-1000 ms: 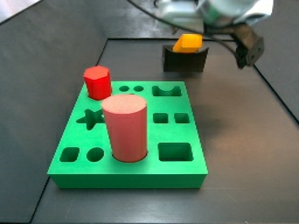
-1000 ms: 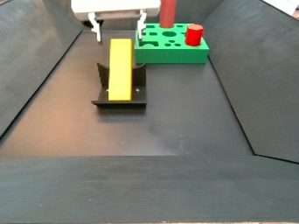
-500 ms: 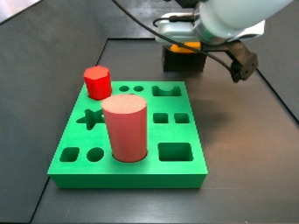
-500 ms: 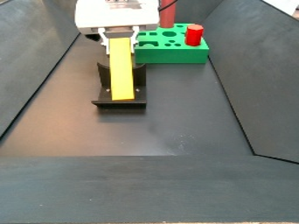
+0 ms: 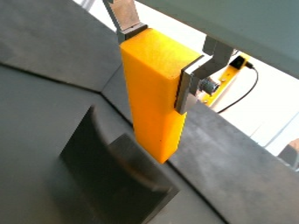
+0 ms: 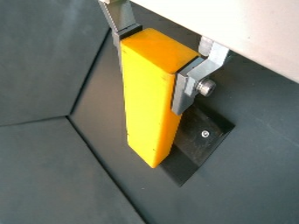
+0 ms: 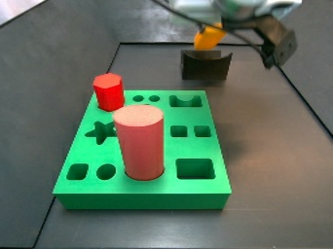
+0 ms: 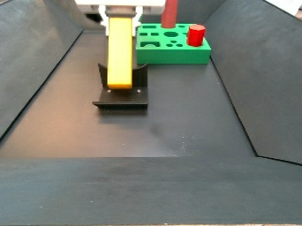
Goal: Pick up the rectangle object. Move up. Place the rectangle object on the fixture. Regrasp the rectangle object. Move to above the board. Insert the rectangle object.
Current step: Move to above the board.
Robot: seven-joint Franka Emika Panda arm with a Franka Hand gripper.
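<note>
The hand (image 6: 162, 54) grips the rectangle object (image 6: 152, 96) by one end, its silver fingers (image 6: 201, 72) pressed on opposite faces of the orange-yellow block in both wrist views. In a side view the rectangle object (image 8: 120, 50) hangs lifted above the fixture (image 8: 120, 95), its lower end clear of the dark notch. In a side view the block (image 7: 208, 38) sits just over the fixture (image 7: 205, 65), well apart from the green board (image 7: 146, 146), which carries a red cylinder (image 7: 138, 143) and a small red hexagonal peg (image 7: 108, 91).
</note>
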